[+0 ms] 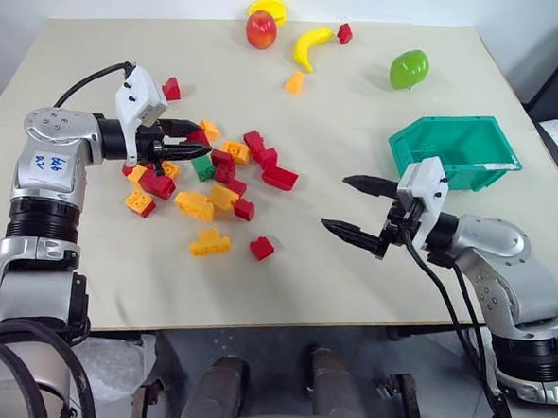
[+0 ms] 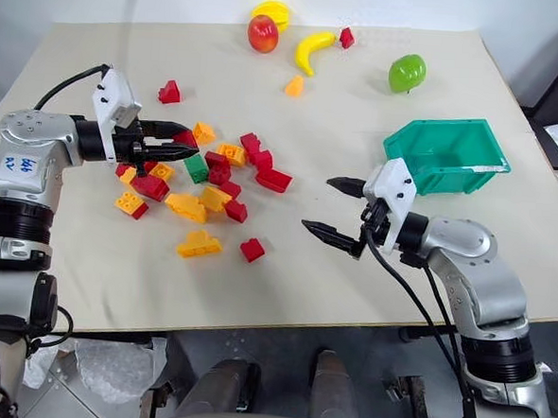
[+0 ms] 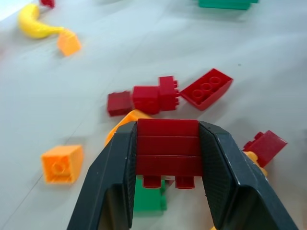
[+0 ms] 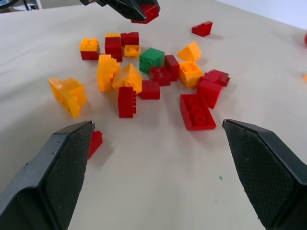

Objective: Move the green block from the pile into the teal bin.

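The green block (image 1: pixel 203 167) lies in the pile (image 1: pixel 214 191) of red and orange-yellow bricks on the left half of the table. My left gripper (image 1: pixel 196 140) hovers just above the pile's left part, shut on a dark red brick (image 3: pixel 168 146) that is lifted off the table. The green block (image 3: pixel 149 201) sits right below that brick. The teal bin (image 1: pixel 458 149) stands at the right, past my right gripper (image 1: pixel 355 209). That gripper is open and holds nothing, pointing at the pile across bare table; from it the green block (image 4: pixel 152 58) shows among the red bricks.
Toy fruits lie along the far edge: a red apple (image 1: pixel 261 30), a banana (image 1: pixel 311 45) and a lime-green fruit (image 1: pixel 409 69). A lone red brick (image 1: pixel 172 90) and an orange piece (image 1: pixel 294 82) lie behind the pile. Bare table separates pile and bin.
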{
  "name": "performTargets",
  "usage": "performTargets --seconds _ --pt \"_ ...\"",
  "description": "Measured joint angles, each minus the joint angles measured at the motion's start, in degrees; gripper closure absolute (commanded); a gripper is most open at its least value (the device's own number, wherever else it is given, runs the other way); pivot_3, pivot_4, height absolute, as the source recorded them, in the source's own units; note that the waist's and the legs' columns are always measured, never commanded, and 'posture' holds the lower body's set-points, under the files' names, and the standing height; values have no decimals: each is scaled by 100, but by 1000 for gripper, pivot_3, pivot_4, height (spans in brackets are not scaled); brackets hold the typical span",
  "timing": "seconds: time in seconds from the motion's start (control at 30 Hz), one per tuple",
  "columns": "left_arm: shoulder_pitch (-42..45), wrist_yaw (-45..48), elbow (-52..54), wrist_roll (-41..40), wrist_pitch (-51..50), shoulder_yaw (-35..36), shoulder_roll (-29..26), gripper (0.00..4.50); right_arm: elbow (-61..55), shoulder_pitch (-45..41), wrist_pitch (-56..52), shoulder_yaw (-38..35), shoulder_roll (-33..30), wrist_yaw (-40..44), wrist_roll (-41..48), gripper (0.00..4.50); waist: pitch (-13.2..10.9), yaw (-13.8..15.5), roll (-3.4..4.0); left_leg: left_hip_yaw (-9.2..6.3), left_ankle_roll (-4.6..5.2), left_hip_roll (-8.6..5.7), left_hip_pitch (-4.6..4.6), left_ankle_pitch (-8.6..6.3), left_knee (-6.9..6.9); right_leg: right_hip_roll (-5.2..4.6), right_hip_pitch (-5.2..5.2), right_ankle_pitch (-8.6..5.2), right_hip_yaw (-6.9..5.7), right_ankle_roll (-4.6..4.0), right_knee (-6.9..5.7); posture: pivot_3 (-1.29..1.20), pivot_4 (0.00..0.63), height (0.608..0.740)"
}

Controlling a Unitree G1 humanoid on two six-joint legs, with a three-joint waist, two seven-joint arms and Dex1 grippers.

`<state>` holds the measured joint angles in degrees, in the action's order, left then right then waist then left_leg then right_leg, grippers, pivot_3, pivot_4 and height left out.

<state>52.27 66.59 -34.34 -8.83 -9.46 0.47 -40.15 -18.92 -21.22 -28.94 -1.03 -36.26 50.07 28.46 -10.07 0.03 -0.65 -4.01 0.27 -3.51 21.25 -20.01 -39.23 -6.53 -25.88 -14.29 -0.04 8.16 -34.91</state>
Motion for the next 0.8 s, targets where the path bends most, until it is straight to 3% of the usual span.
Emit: performTargets --seconds 0.3,0.63,0.8 --pt "457 -372 -775 507 -136 -291 26 59 -226 213 -28 -167 -14 -137 26 0 0 -17 0 4 1 -13 -1 0 0 2 -1 0 1 0 -5 0 150 740" --pt "766 -306 -1823 1264 354 -886 22 13 -240 209 -16 -157 58 -251 13 0 0 -9 -1 5 2 -18 -1 0 0 2 -1 0 1 0 -6 0 150 740" --pt "1054 -802 -2368 1819 614 -1253 222 13 -244 230 -13 -158 70 -305 -1 0 0 0 -1 5 4 -24 -1 1 0 -1 -1 1 1 1 -8 0 150 740"
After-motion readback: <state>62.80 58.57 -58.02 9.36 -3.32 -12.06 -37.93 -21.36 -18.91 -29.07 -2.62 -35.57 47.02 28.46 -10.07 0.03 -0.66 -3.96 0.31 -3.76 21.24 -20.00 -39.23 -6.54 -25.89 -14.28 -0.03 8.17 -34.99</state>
